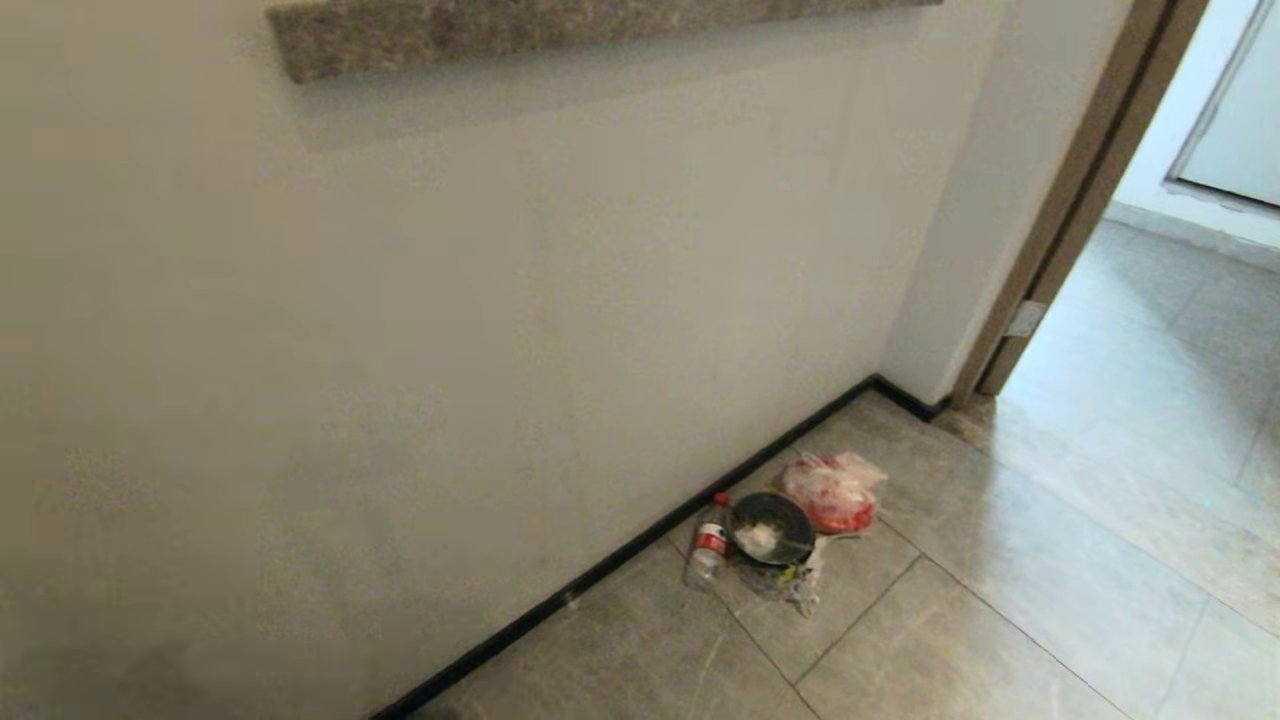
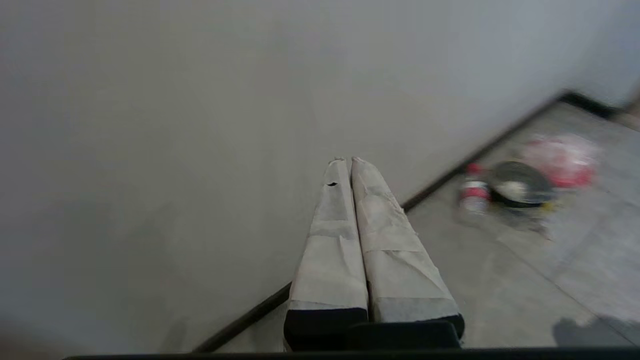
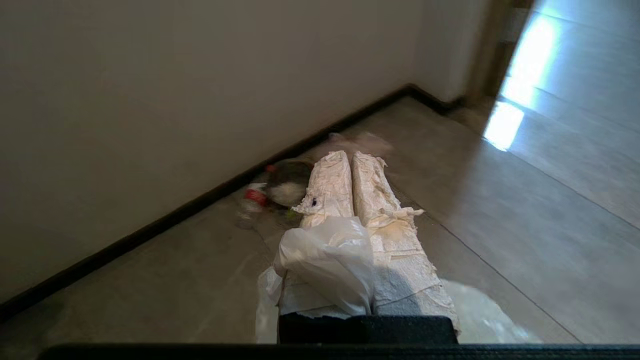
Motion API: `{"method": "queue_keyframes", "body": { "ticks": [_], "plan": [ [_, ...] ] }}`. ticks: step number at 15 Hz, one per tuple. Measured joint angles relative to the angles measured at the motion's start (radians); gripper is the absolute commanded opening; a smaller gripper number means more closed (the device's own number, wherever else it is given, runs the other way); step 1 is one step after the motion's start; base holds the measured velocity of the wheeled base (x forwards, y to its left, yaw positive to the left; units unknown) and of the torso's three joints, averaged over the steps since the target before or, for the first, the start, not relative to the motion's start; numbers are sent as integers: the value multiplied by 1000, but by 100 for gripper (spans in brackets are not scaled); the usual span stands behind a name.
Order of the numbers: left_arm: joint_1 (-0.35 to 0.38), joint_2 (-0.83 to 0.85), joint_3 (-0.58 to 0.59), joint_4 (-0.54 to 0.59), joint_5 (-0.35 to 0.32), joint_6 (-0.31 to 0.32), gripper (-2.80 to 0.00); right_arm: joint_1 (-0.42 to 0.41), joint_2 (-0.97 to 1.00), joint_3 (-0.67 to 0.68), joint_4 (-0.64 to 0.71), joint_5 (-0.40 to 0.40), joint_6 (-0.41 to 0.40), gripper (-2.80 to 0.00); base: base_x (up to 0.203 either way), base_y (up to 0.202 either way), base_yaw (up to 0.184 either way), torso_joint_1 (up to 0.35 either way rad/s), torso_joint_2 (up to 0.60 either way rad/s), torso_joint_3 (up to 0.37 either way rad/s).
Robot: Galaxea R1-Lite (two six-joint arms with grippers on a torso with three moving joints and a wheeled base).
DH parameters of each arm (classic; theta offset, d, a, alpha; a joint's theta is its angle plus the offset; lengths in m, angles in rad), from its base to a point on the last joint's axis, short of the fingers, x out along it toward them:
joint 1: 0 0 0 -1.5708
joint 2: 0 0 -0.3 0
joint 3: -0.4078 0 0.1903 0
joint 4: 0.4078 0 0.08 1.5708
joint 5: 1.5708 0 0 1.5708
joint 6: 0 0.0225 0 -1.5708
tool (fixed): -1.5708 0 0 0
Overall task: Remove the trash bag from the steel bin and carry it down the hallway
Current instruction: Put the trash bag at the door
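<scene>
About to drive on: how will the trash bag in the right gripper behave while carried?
Probably floppy: the trash bag is thin film, crumpled over the shut right gripper. Likely light, since it drapes without pulling taut. It may swing or slip, as only a fold seems caught. The left gripper is shut and empty.

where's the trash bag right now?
Clamped in the shut right gripper: the trash bag drapes over its fingers in the right wrist view, above the hallway floor.
</scene>
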Motion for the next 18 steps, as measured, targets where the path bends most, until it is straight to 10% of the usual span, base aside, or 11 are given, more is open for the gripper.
{"method": "queue_keyframes", "body": {
  "ticks": [18],
  "plan": [
    [0, 0, 0, 0, 0, 1, -280, 0, 0, 0, 1, 0, -3, -280, 2, -15, 141, 2, 3, 2]
  ]
}}
